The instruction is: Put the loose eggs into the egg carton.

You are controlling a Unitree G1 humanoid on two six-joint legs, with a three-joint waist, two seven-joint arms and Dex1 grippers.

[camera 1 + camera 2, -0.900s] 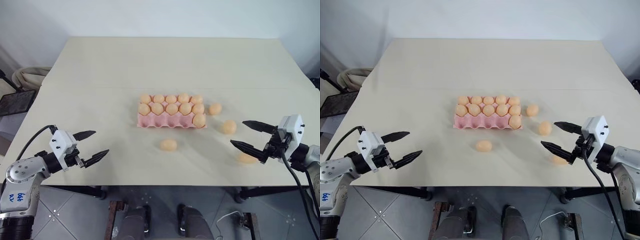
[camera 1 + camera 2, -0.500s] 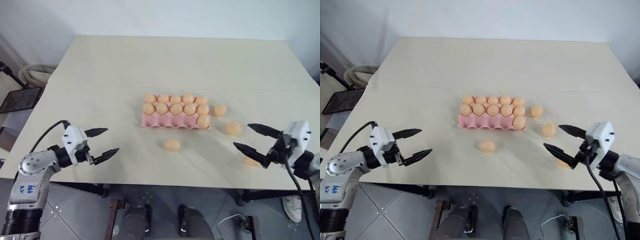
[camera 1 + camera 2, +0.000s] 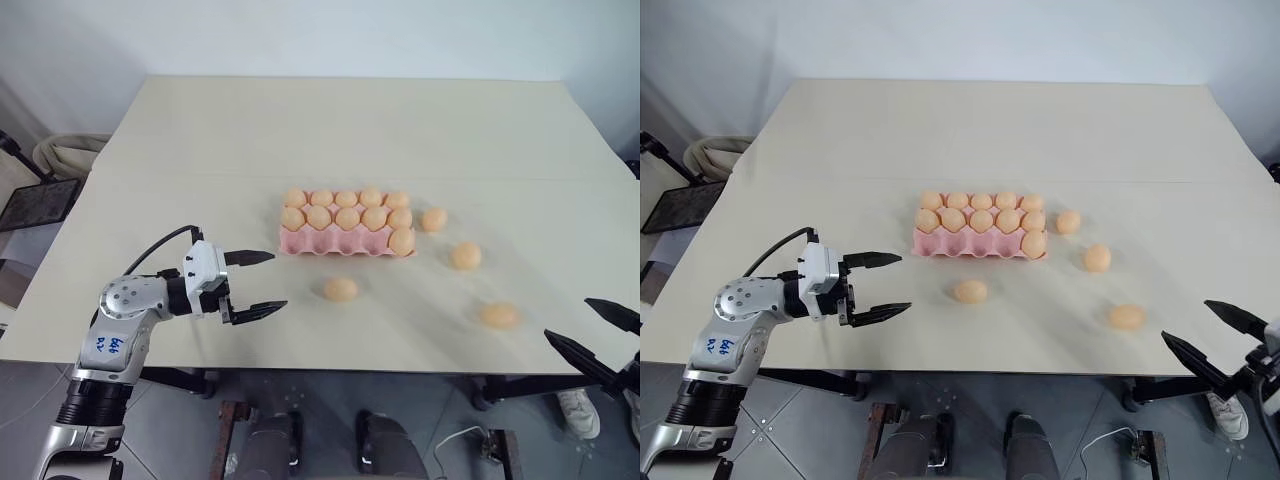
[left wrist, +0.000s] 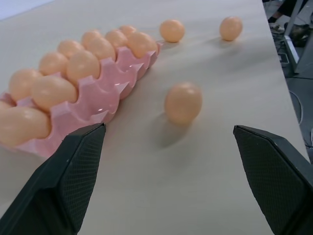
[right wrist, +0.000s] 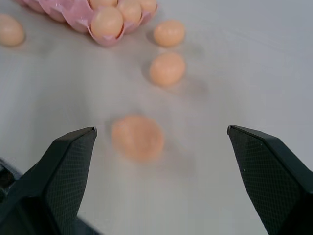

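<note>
The pink egg carton [image 3: 330, 243] lies mid-table, its two far rows holding eggs and one more egg in a front corner cup. Four loose eggs rest on the table. One [image 3: 340, 289] is just in front of the carton, one [image 3: 433, 219] is beside its right end, and two lie further right [image 3: 464, 255] [image 3: 499, 315]. My left gripper [image 3: 276, 280] is open and level, left of the front egg [image 4: 183, 102] and pointing at it. My right gripper [image 3: 567, 318] is open near the table's front right corner, short of the nearest egg [image 5: 137, 137].
The pale table [image 3: 330, 130] has wide bare room behind the carton and to its left. A dark tray and a coiled hose [image 3: 60, 152] sit on the floor off the left edge. The table's front edge runs just below my left gripper; my right gripper reaches across it.
My left gripper has moved right, toward the egg in front of the carton. My right gripper has moved toward the front and right, away from the eggs. Both stay open; no egg has moved.
</note>
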